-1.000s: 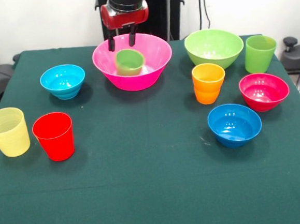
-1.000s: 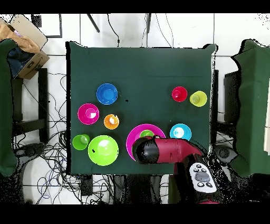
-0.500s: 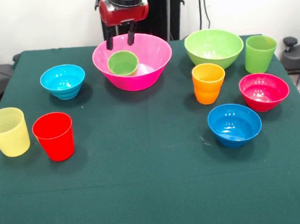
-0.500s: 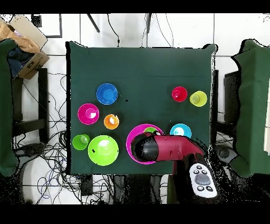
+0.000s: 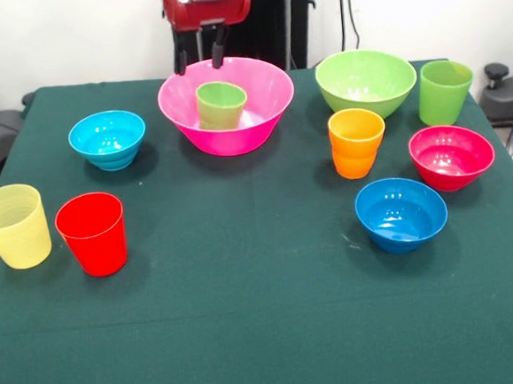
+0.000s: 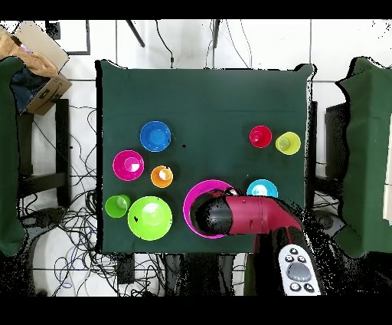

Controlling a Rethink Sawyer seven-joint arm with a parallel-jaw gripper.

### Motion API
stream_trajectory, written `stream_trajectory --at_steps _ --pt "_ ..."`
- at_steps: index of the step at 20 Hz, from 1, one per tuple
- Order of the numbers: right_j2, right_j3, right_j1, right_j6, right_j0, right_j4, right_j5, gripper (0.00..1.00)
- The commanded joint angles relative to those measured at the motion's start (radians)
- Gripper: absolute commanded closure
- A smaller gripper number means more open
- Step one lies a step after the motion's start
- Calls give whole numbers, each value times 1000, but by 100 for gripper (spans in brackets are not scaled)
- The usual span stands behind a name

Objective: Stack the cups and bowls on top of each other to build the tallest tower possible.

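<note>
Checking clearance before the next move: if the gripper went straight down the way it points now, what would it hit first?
Probably the large pink bowl, near its far rim. The gripper hangs open just above it; the small green cup stands slightly nearer the camera, though depth is unclear.

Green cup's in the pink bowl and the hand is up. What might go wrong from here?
1. The small green cup stands roughly in the middle of the pink bowl; a bowl set on it may tilt.
2. The open hand hangs just above the bowl's far rim and may clip it when moving.
3. The lime bowl and tall lime cup sit close together.
</note>
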Motion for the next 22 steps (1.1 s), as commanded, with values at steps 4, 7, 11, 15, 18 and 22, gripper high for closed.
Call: stream_trajectory --at_steps 4,7,11,15,18,22 --pt "116 -13 -154 -66 -19 76 325 0" --pt "177 56 -209 -86 -68 194 411 0" --pt "194 150 -231 -35 -64 278 393 0" --pt "182 238 -220 29 -32 300 270 0" --pt "161 295 -204 89 8 279 149 0" --pt "152 353 -188 138 40 277 19 0"
